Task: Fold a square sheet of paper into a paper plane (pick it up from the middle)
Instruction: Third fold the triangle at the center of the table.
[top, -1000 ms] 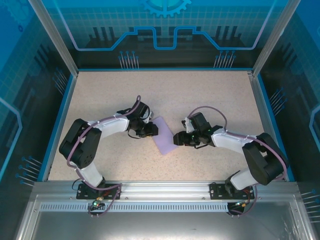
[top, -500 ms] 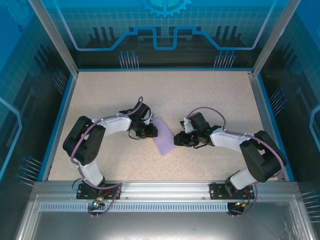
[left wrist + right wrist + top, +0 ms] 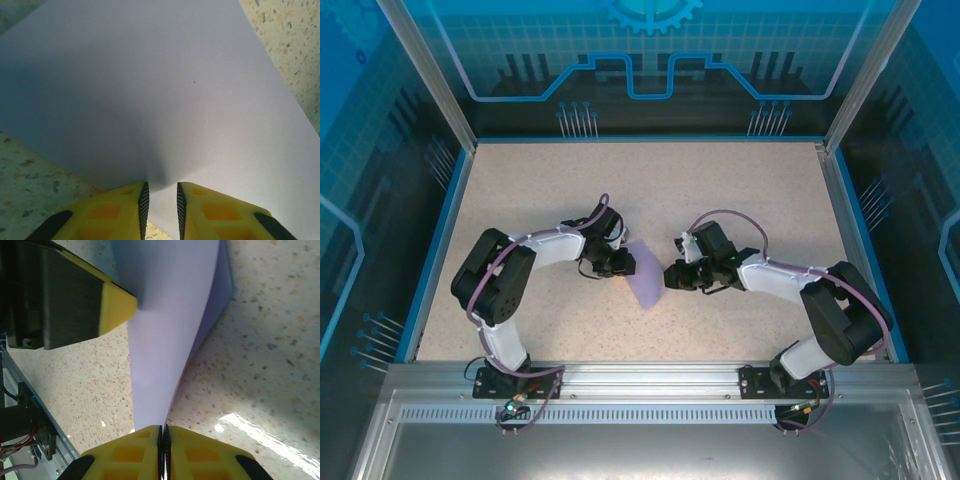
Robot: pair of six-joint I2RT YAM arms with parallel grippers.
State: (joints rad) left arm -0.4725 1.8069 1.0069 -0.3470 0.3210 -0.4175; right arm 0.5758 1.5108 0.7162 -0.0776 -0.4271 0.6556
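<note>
The square sheet of paper [image 3: 646, 280] is lavender and lies at the table's middle between my two grippers. My right gripper [image 3: 163, 432] is shut on its near edge, and the sheet [image 3: 167, 315] curves up off the table from that pinch. My left gripper [image 3: 161, 192] stands at the opposite edge with a narrow gap between its pads, and the paper [image 3: 150, 90] shows in that gap. In the right wrist view one yellow finger [image 3: 116, 307] of the left gripper touches the sheet's far side. From above, the left gripper [image 3: 624, 262] and right gripper [image 3: 671, 277] flank the paper closely.
The speckled beige table [image 3: 720, 190] is bounded by a blue rim and metal frame posts. A metal rail [image 3: 650, 378] carrying both arm bases runs along the near edge. Both arms reach in low toward the middle.
The right gripper has closed on the paper's edge and shifted slightly left. The sheet now looks narrower and raised on its right side. The left gripper has hardly moved.
</note>
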